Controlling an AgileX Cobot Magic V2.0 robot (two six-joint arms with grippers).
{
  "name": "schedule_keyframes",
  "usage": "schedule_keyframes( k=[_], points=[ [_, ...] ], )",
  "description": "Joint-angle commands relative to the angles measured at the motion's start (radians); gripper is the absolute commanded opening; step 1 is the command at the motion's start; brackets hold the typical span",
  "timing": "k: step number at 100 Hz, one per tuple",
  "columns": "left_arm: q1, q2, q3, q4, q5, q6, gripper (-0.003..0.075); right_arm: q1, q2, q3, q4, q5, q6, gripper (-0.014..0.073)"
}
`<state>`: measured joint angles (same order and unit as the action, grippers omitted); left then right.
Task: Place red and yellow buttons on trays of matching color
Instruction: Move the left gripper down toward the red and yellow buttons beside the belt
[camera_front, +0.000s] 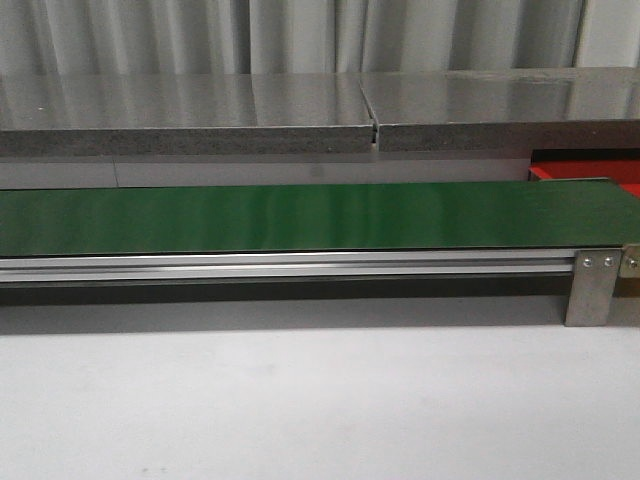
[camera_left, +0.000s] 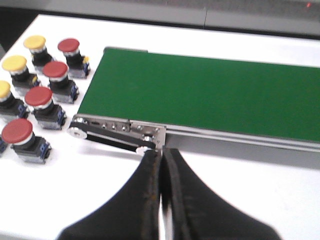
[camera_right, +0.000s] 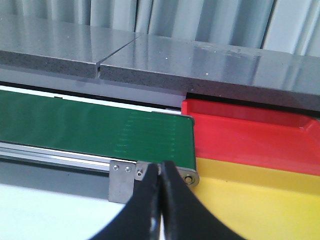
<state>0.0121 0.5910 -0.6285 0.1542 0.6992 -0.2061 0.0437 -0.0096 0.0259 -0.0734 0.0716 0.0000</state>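
Observation:
Several red buttons (camera_left: 38, 96) and three yellow buttons (camera_left: 14, 63) stand upright in a cluster on the white table, just off one end of the green belt (camera_left: 215, 95). My left gripper (camera_left: 161, 151) hangs shut and empty over the table in front of that belt end, apart from the buttons. At the belt's other end lie a red tray (camera_right: 250, 135) and, nearer to me, a yellow tray (camera_right: 260, 200), both empty. My right gripper (camera_right: 160, 165) is shut on nothing, close to the belt's end roller beside the yellow tray. The front view shows no gripper.
The long green belt (camera_front: 300, 215) runs across the table on an aluminium rail with a metal bracket (camera_front: 590, 288). A grey stone ledge (camera_front: 200, 120) rises behind it. A corner of the red tray (camera_front: 628, 195) shows at the right.

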Motion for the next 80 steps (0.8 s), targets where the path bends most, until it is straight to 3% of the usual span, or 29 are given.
schedule_keyframes(
  k=[1,37,44,53,69,80],
  points=[
    [-0.005,0.079,-0.057,0.002,-0.025,-0.006,-0.0019,0.001,-0.014,-0.009,-0.011,-0.084,-0.007,-0.006],
    [-0.005,0.269,-0.059,0.002,-0.018,-0.006,-0.0018,0.001,-0.014,-0.009,-0.011,-0.084,-0.007,-0.006],
    [-0.005,0.286,-0.059,-0.013,-0.01,-0.006,0.0013,0.001,-0.014,-0.009,-0.011,-0.084,-0.007,-0.006],
    [-0.005,0.299,-0.059,-0.017,0.008,-0.006,0.0155,0.001,-0.014,-0.009,-0.011,-0.084,-0.007,-0.006],
    [-0.003,0.301,-0.059,-0.02,0.015,-0.062,0.0531,0.001,-0.014,-0.009,-0.011,-0.084,-0.007,-0.006],
    [-0.003,0.301,-0.059,-0.02,0.025,-0.07,0.062,0.001,-0.014,-0.009,-0.011,-0.084,-0.007,-0.006]
  ],
)
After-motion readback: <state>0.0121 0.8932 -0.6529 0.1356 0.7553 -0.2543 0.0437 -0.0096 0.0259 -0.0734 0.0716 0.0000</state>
